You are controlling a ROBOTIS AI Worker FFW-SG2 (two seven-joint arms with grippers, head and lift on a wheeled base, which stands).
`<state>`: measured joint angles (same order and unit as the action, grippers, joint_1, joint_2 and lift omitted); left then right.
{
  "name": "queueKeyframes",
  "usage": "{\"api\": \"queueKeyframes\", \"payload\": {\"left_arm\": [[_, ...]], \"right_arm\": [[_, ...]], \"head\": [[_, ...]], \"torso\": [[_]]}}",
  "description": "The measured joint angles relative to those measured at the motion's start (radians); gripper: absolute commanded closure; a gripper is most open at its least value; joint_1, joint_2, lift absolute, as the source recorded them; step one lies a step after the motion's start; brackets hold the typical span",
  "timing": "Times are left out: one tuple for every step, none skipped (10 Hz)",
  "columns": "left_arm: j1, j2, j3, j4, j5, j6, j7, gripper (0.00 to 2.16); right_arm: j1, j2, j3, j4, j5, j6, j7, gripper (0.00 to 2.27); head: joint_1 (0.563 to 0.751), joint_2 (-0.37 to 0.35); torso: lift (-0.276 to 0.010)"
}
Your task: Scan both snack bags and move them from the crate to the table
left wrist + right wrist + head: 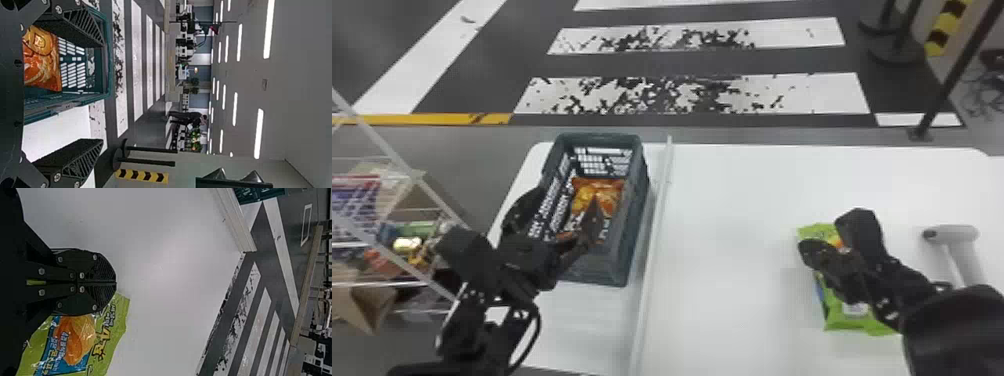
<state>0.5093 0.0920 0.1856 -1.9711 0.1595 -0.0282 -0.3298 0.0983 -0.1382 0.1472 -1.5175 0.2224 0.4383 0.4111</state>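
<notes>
Glossy, crinkled orange snack bag (612, 192) in the dark green crate (628, 250), left tool (561, 212) spread wide; bright green snack bag (837, 315) flat on the white counter (732, 240), right tool (824, 240) clenched near it

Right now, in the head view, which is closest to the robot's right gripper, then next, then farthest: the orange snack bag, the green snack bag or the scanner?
From the right gripper:
1. Green snack bag, right by it.
2. Scanner, at its right.
3. Orange snack bag, far left in the crate.
</notes>
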Motion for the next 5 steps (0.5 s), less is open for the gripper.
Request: {"api": "queueKeyframes", "payload": {"left_arm": [[0.0,0.0,0.0,0.0,0.0,0.0,0.0,0.14],[0.001,0.0,0.001,0.0,0.0,0.0,0.0,0.14],[0.002,-0.001,0.001,0.0,0.0,0.0,0.0,0.14],[0.003,-0.001,0.002,-0.001,0.0,0.0,-0.001,0.15],[0.006,-0.002,0.004,-0.002,0.0,-0.001,-0.001,0.15]], "right_arm": [[0.019,0.0,-0.002,-0.035,-0.018,-0.002,0.001,1.81],[0.053,0.0,-0.01,-0.108,-0.052,0.003,0.001,1.26],[0.093,0.001,-0.031,-0.2,-0.09,0.016,-0.012,0.29],[0.129,0.002,-0.07,-0.29,-0.136,0.038,-0.039,0.01],[0.155,0.003,-0.121,-0.363,-0.168,0.079,-0.067,0.0]], "head": [[0.695,0.142],[0.695,0.152],[0.695,0.153],[0.695,0.139],[0.695,0.108]], "torso": [[-0.035],[-0.035],[-0.035],[-0.035],[-0.035]]}}
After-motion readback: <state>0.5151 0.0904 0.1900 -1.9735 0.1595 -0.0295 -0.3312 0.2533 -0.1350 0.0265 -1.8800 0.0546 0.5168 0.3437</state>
